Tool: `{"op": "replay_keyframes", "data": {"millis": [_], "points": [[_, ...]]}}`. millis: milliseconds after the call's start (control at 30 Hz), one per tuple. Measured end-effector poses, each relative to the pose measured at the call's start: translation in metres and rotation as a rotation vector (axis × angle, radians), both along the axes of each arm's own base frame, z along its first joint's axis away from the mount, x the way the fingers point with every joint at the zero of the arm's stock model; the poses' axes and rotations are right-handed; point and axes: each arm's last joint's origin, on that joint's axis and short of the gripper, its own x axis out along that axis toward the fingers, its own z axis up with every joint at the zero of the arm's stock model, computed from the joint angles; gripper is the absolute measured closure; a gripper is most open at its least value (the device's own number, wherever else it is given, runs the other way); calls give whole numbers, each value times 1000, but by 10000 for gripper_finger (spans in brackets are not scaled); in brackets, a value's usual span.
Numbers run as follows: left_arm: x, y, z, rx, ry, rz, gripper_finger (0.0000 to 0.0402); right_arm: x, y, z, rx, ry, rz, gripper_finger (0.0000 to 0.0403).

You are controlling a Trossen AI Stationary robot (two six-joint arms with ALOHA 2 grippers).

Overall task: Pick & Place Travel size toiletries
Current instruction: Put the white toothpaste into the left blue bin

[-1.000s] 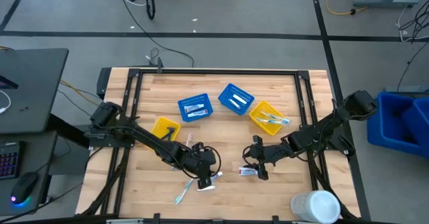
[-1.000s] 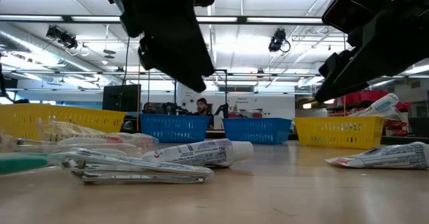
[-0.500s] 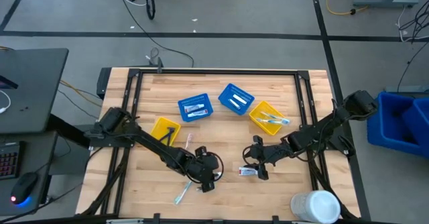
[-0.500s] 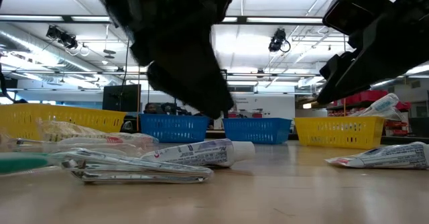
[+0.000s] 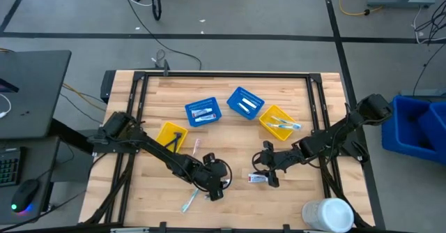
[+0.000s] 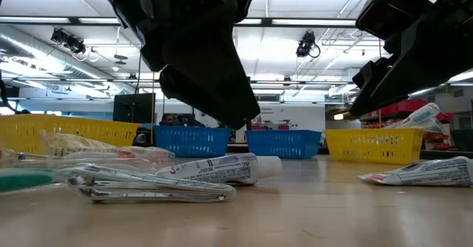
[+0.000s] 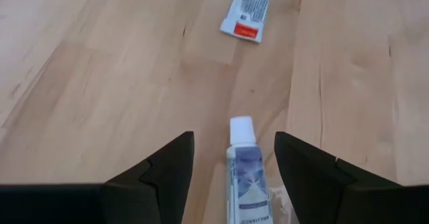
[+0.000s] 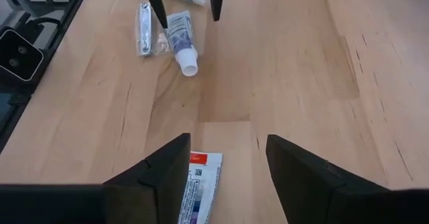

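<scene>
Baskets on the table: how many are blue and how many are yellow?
Blue baskets: 2
Yellow baskets: 2
Total: 4

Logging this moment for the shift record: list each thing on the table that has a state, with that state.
left tool: open, astride the capped tube
right tool: open, above the flat tube
capped tube: lying on the table, ungripped
flat tube: lying on the table, ungripped
blue baskets: hold items
right yellow basket: holds a toothbrush
</scene>
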Motion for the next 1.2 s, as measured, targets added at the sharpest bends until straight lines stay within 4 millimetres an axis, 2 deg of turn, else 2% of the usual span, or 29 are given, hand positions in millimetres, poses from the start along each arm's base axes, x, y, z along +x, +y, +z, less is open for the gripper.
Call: {"op": "replay_keyframes", "data": {"millis": [333,900,1200], "points": [[0,0,0,1,-3,3,184,0,0,0,-2,5,0,212],[2,-1,2,-20,-17,-19,185,0,0,0,-2,4,-1,187],[1,-7,3,-53,-21,-63,186,0,0,0,-1,3,0,205]]}}
